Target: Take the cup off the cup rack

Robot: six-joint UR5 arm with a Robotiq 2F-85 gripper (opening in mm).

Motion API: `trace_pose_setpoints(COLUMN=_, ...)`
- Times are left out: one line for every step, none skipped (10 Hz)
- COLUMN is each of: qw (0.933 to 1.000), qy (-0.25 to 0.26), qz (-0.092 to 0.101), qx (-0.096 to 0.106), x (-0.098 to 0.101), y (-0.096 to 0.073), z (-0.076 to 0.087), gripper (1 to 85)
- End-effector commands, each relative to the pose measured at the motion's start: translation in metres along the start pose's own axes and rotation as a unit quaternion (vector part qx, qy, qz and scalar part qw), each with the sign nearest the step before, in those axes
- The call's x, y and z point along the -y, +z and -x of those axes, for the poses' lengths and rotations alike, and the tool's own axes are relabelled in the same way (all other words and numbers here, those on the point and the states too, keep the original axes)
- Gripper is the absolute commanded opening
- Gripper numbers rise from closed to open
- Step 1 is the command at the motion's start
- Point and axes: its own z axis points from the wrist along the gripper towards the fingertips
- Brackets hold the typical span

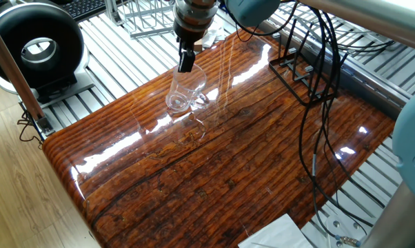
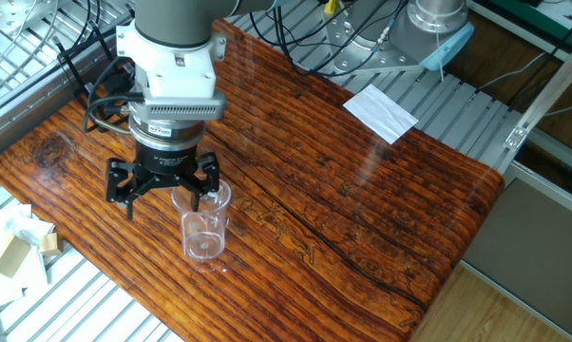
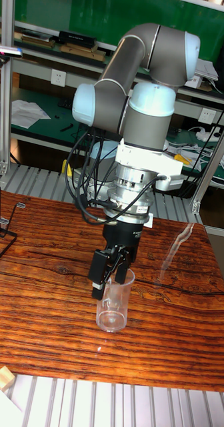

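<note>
The cup (image 2: 203,228), a clear glass mug, stands upright on the wooden table (image 2: 362,209) near its edge; it also shows in the first fixed view (image 1: 185,93) and the tall view (image 3: 115,303). My gripper (image 2: 167,195) hangs to one side at the cup's rim, open, its fingers (image 2: 211,193) spread wider than the cup. One finger sits at the rim; whether it touches the glass I cannot tell. From the side the gripper (image 1: 186,63) (image 3: 112,270) points down at a slant by the cup. The cup rack (image 1: 305,72), black wire, stands apart at the table's far end (image 3: 1,227).
Black cables (image 1: 316,138) trail from the arm across the table beside the rack. A white paper sheet (image 2: 381,111) lies past the table's end. A silver wire frame (image 1: 145,17) and a black round device (image 1: 35,45) sit off the table. Scraps (image 2: 10,249) lie beyond the near edge.
</note>
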Motion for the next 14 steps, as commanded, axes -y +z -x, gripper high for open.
trace_pose_setpoints(qw=1.0, qy=0.006, qz=0.004, qx=0.005, x=-0.001, y=-0.001, z=0.002, gripper=85.0)
trace_pose_setpoints(qw=1.0, qy=0.004, qz=0.002, qx=-0.001, x=0.0, y=-0.001, z=-0.001, gripper=85.0)
trace_pose_setpoints(qw=1.0, qy=0.002, qz=0.001, qx=-0.002, x=0.001, y=0.001, z=-0.003, gripper=85.0)
trace_pose_setpoints(qw=0.9999, qy=-0.002, qz=-0.003, qx=-0.01, x=0.003, y=0.002, z=-0.009, gripper=85.0)
trace_pose_setpoints(qw=0.9999, qy=-0.003, qz=-0.005, qx=-0.014, x=0.004, y=0.002, z=-0.011, gripper=85.0)
trace_pose_setpoints(qw=0.9999, qy=-0.006, qz=-0.005, qx=-0.013, x=0.005, y=0.001, z=-0.01, gripper=85.0)
trace_pose_setpoints(qw=0.9995, qy=-0.016, qz=-0.014, qx=-0.025, x=0.012, y=-0.002, z=-0.016, gripper=85.0)
trace_pose_setpoints(qw=0.9992, qy=-0.02, qz=-0.015, qx=-0.03, x=0.014, y=-0.006, z=-0.018, gripper=85.0)
trace_pose_setpoints(qw=0.9992, qy=-0.022, qz=-0.014, qx=-0.031, x=0.016, y=-0.011, z=-0.018, gripper=85.0)
trace_pose_setpoints(qw=0.9991, qy=-0.026, qz=-0.012, qx=-0.032, x=0.018, y=-0.018, z=-0.018, gripper=85.0)
trace_pose_setpoints(qw=0.9986, qy=-0.032, qz=-0.017, qx=-0.039, x=0.024, y=-0.025, z=-0.023, gripper=85.0)
trace_pose_setpoints(qw=0.995, qy=-0.051, qz=-0.038, qx=-0.077, x=0.04, y=-0.027, z=-0.044, gripper=85.0)
trace_pose_setpoints(qw=0.9878, qy=-0.058, qz=-0.059, qx=-0.132, x=0.058, y=-0.036, z=-0.077, gripper=70.3)
trace_pose_setpoints(qw=0.9779, qy=-0.018, qz=-0.087, qx=-0.19, x=0.078, y=-0.055, z=-0.113, gripper=37.7)
